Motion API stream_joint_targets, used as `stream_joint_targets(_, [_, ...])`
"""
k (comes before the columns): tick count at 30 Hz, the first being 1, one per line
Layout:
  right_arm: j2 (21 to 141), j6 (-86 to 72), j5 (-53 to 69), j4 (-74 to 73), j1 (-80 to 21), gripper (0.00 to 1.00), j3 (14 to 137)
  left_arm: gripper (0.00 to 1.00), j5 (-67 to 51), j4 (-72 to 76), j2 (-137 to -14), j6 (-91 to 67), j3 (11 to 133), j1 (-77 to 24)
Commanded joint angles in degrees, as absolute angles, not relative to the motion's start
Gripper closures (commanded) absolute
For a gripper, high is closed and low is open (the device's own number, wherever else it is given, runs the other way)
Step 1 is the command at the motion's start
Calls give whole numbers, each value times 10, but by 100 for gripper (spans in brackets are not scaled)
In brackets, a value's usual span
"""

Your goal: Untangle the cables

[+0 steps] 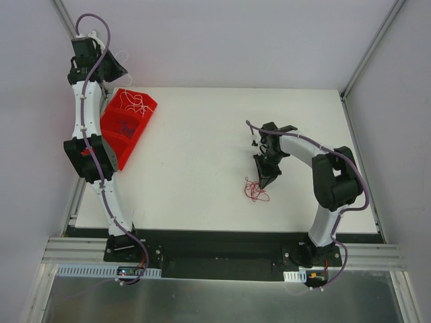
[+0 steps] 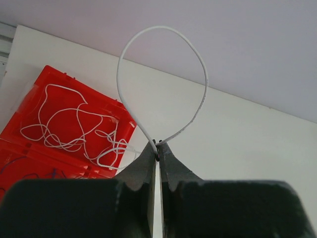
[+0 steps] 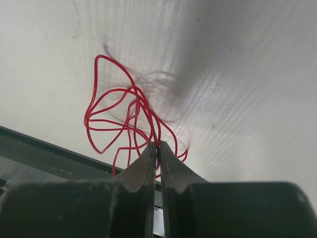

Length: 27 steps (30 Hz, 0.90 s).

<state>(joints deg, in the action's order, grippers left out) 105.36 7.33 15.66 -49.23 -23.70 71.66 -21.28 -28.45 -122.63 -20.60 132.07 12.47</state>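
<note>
My left gripper [image 2: 158,145] is shut on a white cable [image 2: 148,34], which arches in a loop above the fingertips; in the top view it [image 1: 113,62] is held high beyond the table's far left corner. More white cables [image 2: 74,124] lie in the red bin [image 1: 128,124]. My right gripper [image 3: 158,145] is shut on a tangle of red cables [image 3: 119,119], which hangs against the white table; in the top view the tangle [image 1: 254,190] sits just below the gripper [image 1: 264,180].
The red bin's near compartment [image 2: 34,171] holds thin purple wires. The table's front edge [image 3: 44,148] runs close in front of the red tangle. Metal frame posts stand at the far corners [image 1: 367,57].
</note>
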Motion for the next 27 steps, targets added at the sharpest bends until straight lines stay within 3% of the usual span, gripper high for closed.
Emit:
stream_joint_targets(1, [1029,76,153,-507,-235,91,722,100,-201,-256,-1232,-217,1341,137])
stream_joint_targets(20, [1002,73,133,-519,-234,92,722,100,-116,-207,-1320,-162,1285,148])
stream_joint_targets(27, [1004,69,141,-520,-235,93,728,96,-141,-208,-1324,-176,1236,146])
